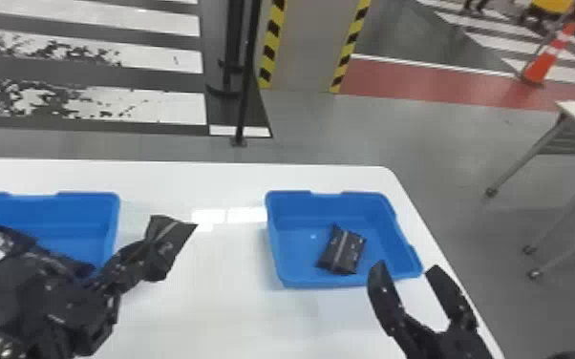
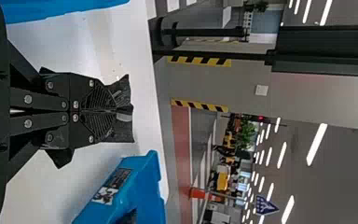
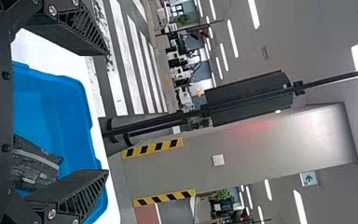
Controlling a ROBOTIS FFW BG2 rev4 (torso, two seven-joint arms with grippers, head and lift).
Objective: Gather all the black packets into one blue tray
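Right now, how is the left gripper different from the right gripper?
The left gripper is closed on a black packet, while the right gripper is open, with nothing between its fingers.
The left gripper has its packet over the white table, between the two trays; the right gripper is near the close edge of the right-hand blue tray.
Both are black with two flat fingers.

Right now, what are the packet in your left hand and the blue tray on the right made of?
The packet in my left hand looks like thin black plastic film, maybe foil-lined: it creases and shines a little. The tray looks like hard, smooth blue plastic, with stiff walls and rounded corners.
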